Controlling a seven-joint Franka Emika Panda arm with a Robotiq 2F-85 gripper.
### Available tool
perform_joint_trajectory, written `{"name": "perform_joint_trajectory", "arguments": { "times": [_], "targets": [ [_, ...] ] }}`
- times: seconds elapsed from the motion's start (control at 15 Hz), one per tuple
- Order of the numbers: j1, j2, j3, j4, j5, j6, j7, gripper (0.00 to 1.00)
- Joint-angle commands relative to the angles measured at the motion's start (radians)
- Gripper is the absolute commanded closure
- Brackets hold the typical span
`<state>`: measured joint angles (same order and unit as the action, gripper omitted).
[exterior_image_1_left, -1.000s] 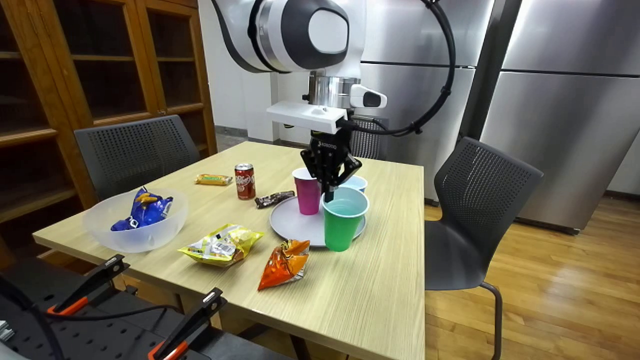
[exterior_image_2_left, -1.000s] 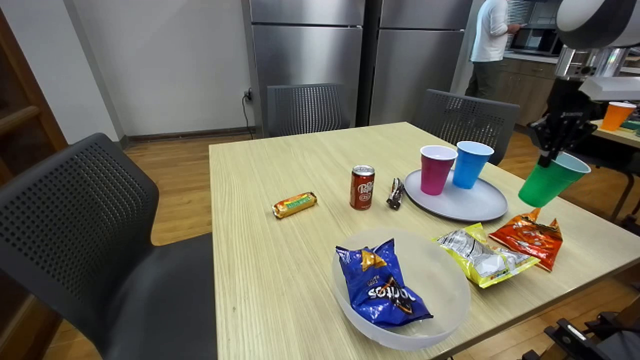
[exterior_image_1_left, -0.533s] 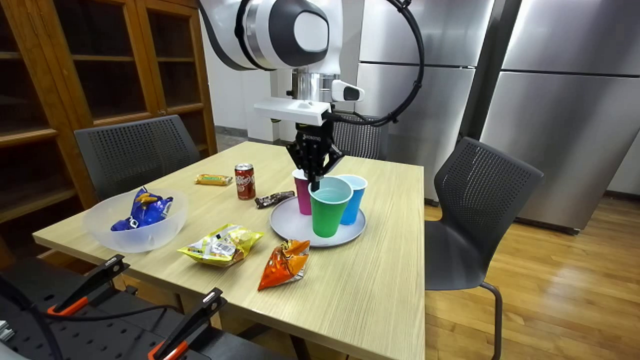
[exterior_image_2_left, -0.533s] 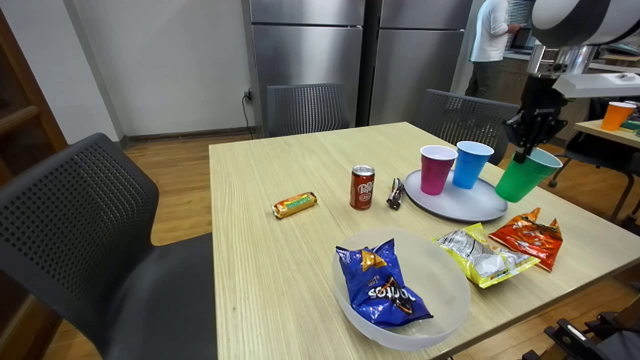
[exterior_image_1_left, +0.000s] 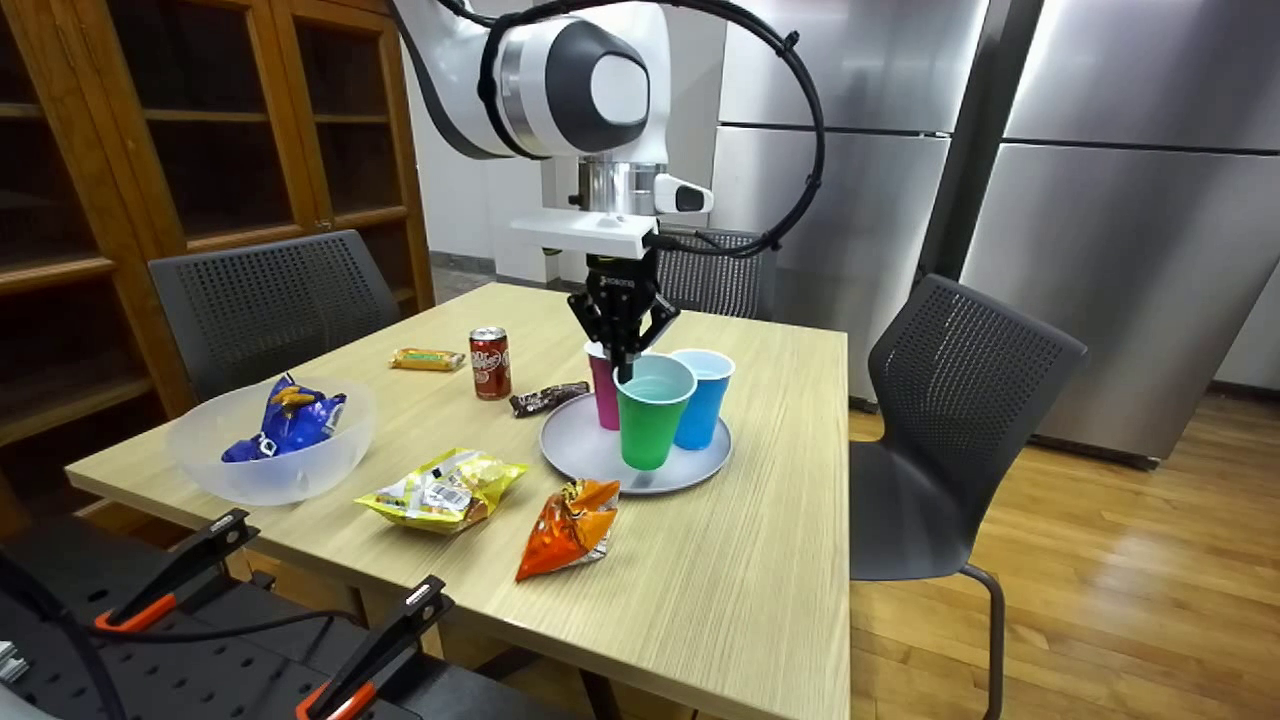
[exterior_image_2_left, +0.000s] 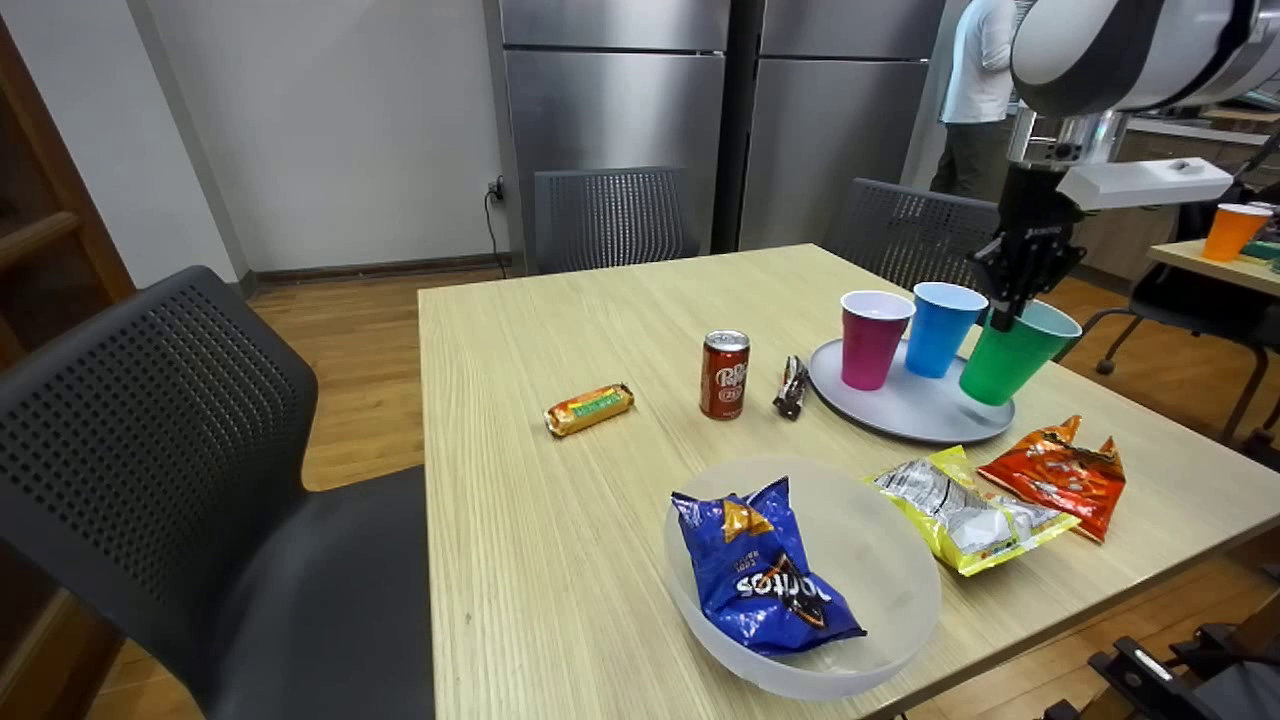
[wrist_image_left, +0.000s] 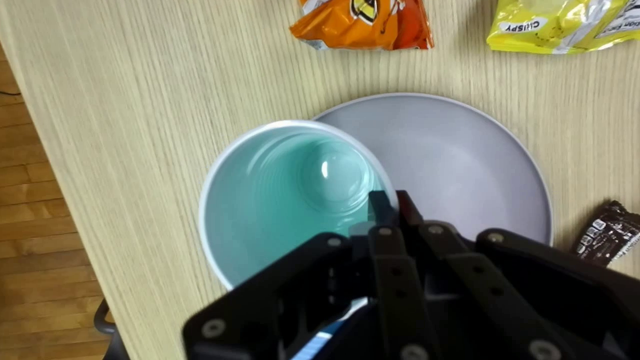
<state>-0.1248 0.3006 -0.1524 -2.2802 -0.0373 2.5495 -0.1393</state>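
My gripper (exterior_image_1_left: 622, 372) is shut on the rim of a green cup (exterior_image_1_left: 650, 430), one finger inside and one outside. In the wrist view the fingertips (wrist_image_left: 395, 202) pinch the white rim of the green cup (wrist_image_left: 250, 210). The cup looks empty and hangs tilted in an exterior view (exterior_image_2_left: 1012, 355). Its base is over the grey plate (exterior_image_2_left: 910, 422) near the edge; I cannot tell if it touches. A magenta cup (exterior_image_2_left: 873, 345) and a blue cup (exterior_image_2_left: 938, 335) stand upright on the plate. The green cup partly hides both in an exterior view.
Near the plate lie an orange chip bag (exterior_image_1_left: 570, 530), a yellow chip bag (exterior_image_1_left: 445, 490) and a dark candy wrapper (exterior_image_2_left: 790, 388). A red soda can (exterior_image_2_left: 724, 375), a golden snack bar (exterior_image_2_left: 590, 410) and a clear bowl (exterior_image_2_left: 880, 620) holding a blue bag (exterior_image_2_left: 760, 580) stand farther off.
My gripper has carried the green cup from beside the plate to over its edge, closer to the blue cup. The cup is at about the same height. The other objects have not moved.
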Motion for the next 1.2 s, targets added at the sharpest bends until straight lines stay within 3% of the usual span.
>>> {"name": "perform_joint_trajectory", "arguments": {
  "times": [0.0,0.8,0.87,0.93,1.13],
  "targets": [
    [0.001,0.049,0.018,0.064,-0.022,-0.041,0.010,0.99],
    [0.018,0.094,0.029,0.103,-0.041,-0.050,0.015,0.99],
    [0.022,0.089,0.026,0.099,-0.047,-0.048,0.020,0.70],
    [0.022,0.085,0.026,0.096,-0.049,-0.047,0.017,0.69],
    [0.024,0.068,0.025,0.080,-0.063,-0.036,0.016,0.49]
  ]
}}
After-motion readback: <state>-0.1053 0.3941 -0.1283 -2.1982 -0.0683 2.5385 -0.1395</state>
